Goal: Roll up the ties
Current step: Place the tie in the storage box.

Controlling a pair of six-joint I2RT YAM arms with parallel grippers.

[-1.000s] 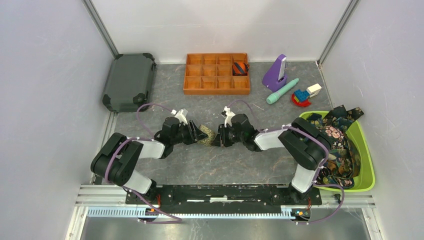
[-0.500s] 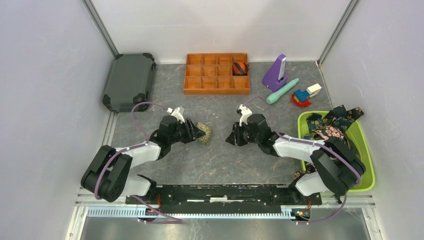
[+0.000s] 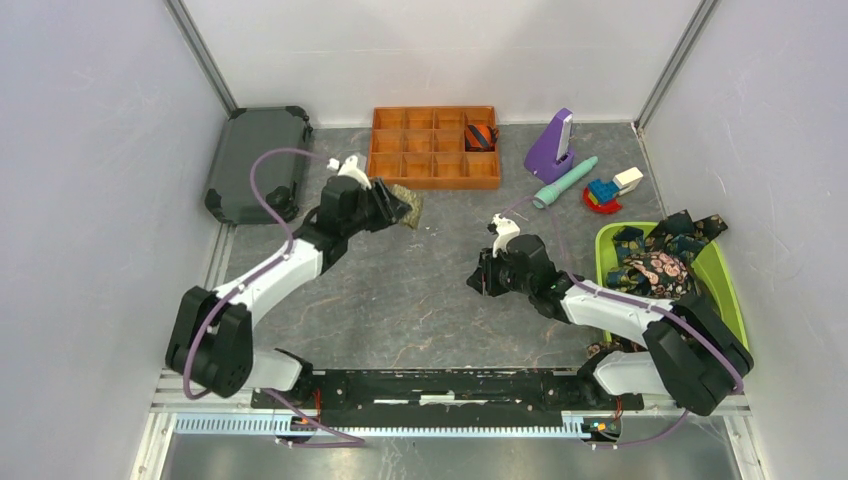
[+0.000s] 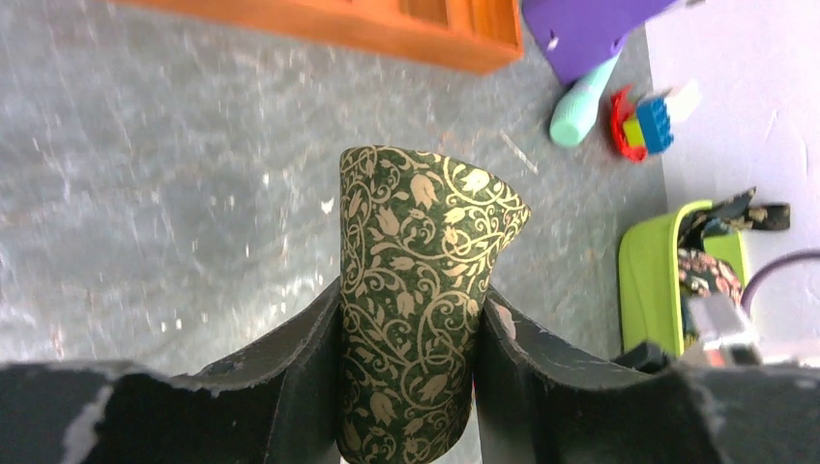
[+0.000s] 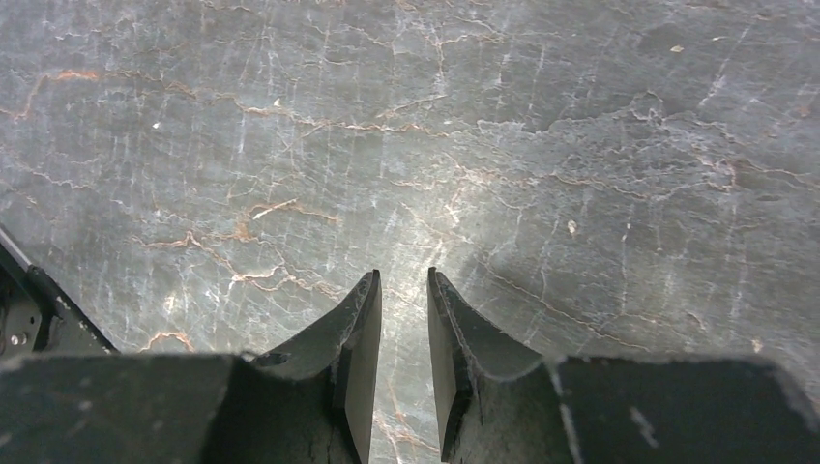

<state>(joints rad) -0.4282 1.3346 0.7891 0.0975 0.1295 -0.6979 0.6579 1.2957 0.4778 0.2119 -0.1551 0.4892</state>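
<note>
A rolled olive-green tie (image 4: 425,242) with a gold floral print stands upright between the fingers of my left gripper (image 4: 414,293), which is shut on it. In the top view that gripper (image 3: 390,208) holds the roll (image 3: 406,204) above the table, just in front of the orange tray (image 3: 433,182). An orange-navy striped roll (image 3: 481,135) lies in one tray compartment. More ties (image 3: 660,272) are heaped in the green bin (image 3: 735,330). My right gripper (image 3: 483,279) hovers low over bare table, its jaws (image 5: 403,280) a narrow gap apart and empty.
A dark hard case (image 3: 258,162) lies at the back left. At the back right are a purple wedge (image 3: 551,146), a teal stick (image 3: 565,182) and toy blocks (image 3: 606,190). Side walls close in on both sides.
My left arm has carried the green roll from the table's middle back toward the orange tray. My right gripper has left the roll and drawn back to the right.
</note>
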